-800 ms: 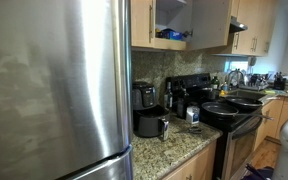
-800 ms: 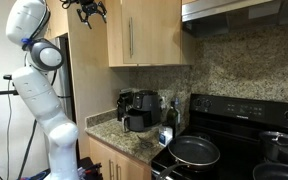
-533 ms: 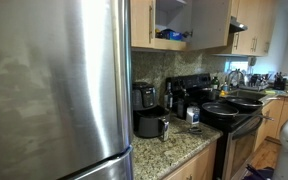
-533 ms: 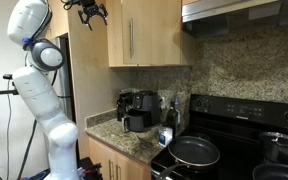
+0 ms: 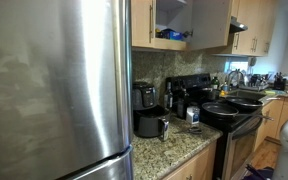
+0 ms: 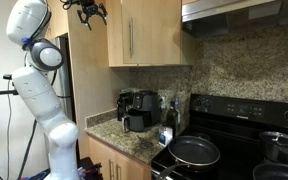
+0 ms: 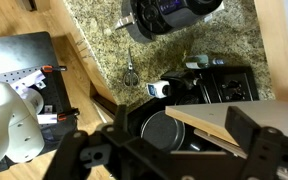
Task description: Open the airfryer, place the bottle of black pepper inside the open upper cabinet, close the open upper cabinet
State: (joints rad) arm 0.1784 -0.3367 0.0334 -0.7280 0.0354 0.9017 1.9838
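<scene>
Hovering high beside the upper cabinet [image 5: 209,24], hand [image 6: 88,15] spread wide, holding nothing.

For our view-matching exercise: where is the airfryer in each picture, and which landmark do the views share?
Exterior view: airfryer at centre, on the counter.
Exterior view: airfryer left of centre, below the cabinets.
Wrist view: airfryer at the top edge, from above.
Shared landmark: the black stove.

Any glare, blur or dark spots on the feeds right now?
In an exterior view the refrigerator door shows smeared reflections and the upper cabinet interior is dim. In an exterior view lighting is even, the gripper a small dark shape. Wrist view: gripper soft, countertop sharper.
</scene>
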